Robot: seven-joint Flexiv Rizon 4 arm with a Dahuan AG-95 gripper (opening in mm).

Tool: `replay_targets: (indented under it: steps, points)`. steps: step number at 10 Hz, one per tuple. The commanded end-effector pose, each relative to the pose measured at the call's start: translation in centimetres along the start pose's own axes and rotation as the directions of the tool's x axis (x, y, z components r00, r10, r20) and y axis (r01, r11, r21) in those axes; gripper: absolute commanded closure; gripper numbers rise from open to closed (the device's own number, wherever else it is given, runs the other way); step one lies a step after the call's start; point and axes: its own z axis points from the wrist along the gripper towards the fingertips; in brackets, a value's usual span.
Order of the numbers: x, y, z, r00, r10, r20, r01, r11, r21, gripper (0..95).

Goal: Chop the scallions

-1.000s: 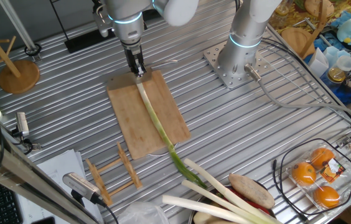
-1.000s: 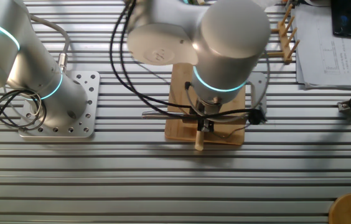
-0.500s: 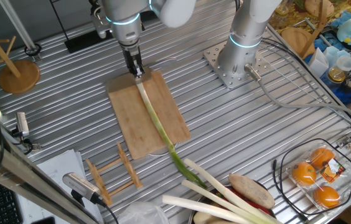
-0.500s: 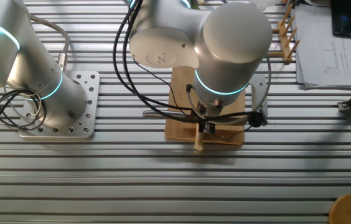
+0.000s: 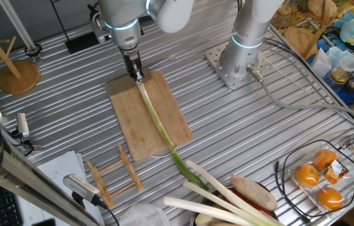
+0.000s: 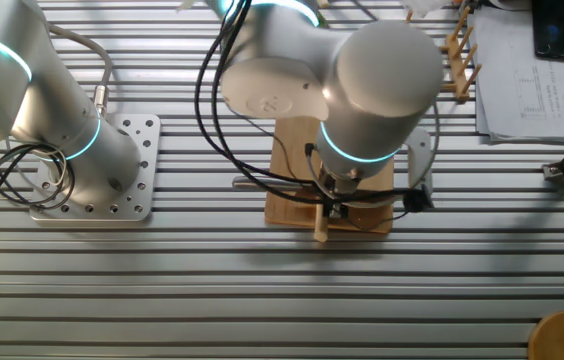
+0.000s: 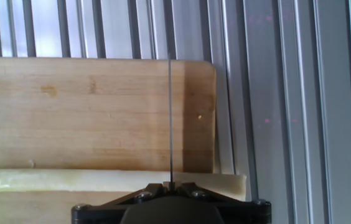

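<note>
Scallion (image 5: 156, 119) lies lengthwise along the board (image 5: 127, 116), its pale end directly under the gripper (image 5: 137, 76) at the board's far edge; blade crosses it squarely. Fingers closed on the blade.

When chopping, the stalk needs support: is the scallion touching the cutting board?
Touching. The hand view shows the scallion lying flat on the cutting board, its pale end overhanging the board's edge.

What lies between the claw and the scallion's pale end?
Nothing but a thin blade held by the claw; the hand view shows it crossing the scallion.
</note>
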Motion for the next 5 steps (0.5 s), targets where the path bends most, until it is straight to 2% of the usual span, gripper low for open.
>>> replay_targets:
  steps: [1, 3, 4, 5]
  points:
    - [-0.1, -0.2, 2.3, 1.0, 0.0, -0.006, 0.0, 1.0, -0.008, 95.0]
    - [-0.2, -0.2, 2.5, 1.0, -0.002, -0.004, 0.002, 1.0, -0.01, 95.0]
    - [-0.2, -0.2, 2.1, 1.0, -0.005, -0.008, 0.005, 1.0, -0.01, 95.0]
    - [-0.3, -0.2, 0.7, 1.0, -0.009, -0.022, 0.008, 1.0, -0.015, 95.0]
